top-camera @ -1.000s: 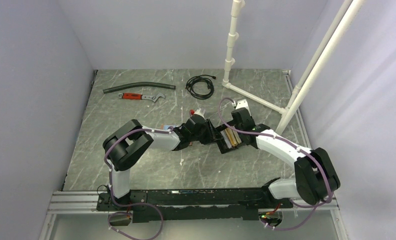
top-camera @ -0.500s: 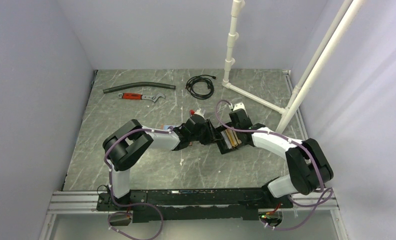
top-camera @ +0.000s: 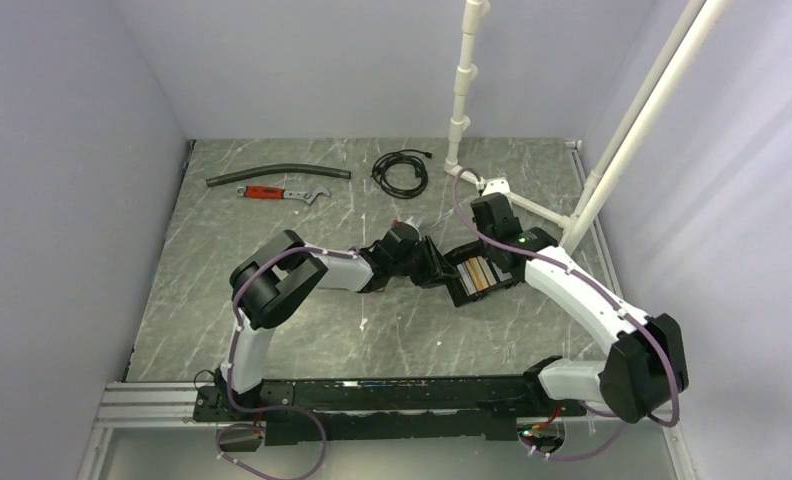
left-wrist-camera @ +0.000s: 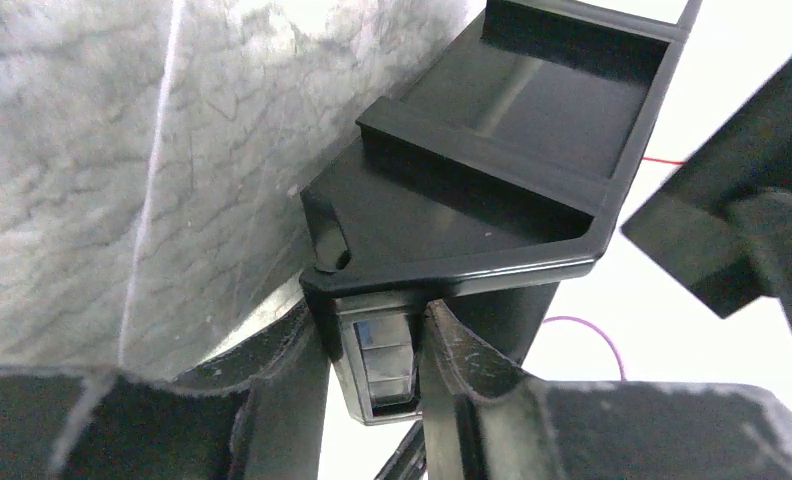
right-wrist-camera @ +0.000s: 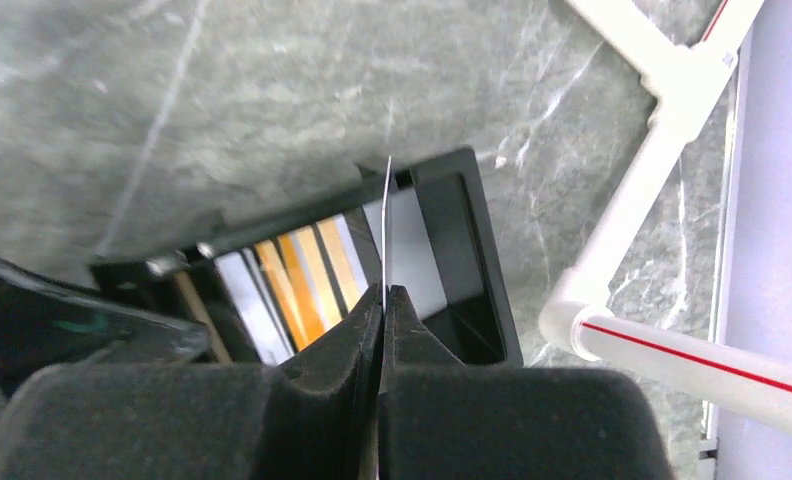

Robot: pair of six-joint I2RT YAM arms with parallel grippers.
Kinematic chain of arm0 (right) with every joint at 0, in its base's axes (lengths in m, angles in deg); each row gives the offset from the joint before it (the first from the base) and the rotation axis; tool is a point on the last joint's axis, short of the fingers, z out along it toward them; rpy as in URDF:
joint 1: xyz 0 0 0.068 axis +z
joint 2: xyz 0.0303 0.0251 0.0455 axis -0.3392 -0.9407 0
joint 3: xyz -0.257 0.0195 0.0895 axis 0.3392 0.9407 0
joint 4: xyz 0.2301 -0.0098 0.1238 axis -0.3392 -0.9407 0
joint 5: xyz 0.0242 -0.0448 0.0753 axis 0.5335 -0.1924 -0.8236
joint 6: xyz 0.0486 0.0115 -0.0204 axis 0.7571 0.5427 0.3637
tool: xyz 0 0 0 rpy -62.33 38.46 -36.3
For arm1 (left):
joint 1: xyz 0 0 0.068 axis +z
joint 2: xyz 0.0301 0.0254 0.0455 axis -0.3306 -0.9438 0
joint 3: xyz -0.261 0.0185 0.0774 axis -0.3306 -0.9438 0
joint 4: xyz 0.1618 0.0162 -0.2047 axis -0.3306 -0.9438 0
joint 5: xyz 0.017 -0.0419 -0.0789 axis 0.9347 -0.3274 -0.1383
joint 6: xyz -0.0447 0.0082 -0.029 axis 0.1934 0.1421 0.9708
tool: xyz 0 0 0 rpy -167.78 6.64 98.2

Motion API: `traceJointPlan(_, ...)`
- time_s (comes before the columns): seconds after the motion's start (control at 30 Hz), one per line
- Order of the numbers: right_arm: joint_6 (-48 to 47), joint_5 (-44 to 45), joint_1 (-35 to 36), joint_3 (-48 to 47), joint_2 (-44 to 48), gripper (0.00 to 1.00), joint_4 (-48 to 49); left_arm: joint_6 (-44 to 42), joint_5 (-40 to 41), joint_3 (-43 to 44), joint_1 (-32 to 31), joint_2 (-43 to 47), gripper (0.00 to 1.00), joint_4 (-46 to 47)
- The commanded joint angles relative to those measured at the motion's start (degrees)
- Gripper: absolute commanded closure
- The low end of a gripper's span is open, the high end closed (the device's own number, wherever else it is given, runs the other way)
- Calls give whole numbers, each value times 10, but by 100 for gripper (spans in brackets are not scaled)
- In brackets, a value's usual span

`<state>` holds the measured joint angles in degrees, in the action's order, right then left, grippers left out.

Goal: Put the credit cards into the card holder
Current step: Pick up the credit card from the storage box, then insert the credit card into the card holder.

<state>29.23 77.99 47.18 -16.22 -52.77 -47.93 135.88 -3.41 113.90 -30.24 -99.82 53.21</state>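
**Op 2:** R pincer (right-wrist-camera: 380, 300) now?

**Op 1:** Just snapped shut, pinching a credit card (right-wrist-camera: 386, 215) edge-on over the card holder (right-wrist-camera: 477, 260), centre of desk (top-camera: 222, 230). L pincer (left-wrist-camera: 372, 355) grips holder's end. Other cards (right-wrist-camera: 302, 275) sit inside; I'd slot this one next.

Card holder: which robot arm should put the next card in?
Right. The right gripper is shut on a thin card, held edge-on and lined up over the card holder. The left gripper is clamped on the holder's end, apparently steadying it, so it has no free fingers.
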Motion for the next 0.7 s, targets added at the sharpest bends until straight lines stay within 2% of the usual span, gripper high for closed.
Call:
traceJointPlan(0.0,59,-23,-1,-76,31,100,-83,1,-35,-7,-9,-3,60,-11)
traceJointPlan(0.1,74,-57,-2,-115,34,100,-117,-17,-25,-21,-6,42,48,-45)
traceJointPlan(0.23,84,-187,-2,-168,7,100,-140,-42,-46,-61,7,124,33,-88)
traceJointPlan(0.37,106,-311,-3,-206,-41,100,-132,-95,-98,-128,39,257,20,-170)
traceJointPlan(0.47,144,-409,-2,-208,-73,100,-79,-168,-101,-161,94,395,15,-314)
traceJointPlan(0.53,196,-501,5,-188,-97,100,2,-234,-84,-162,160,474,12,-428)
traceJointPlan(0.6,256,-566,28,-179,-139,100,73,-306,-99,-157,234,518,10,-504)
traceJointPlan(0.67,300,-595,55,-191,-197,100,126,-361,-141,-144,298,513,15,-562)
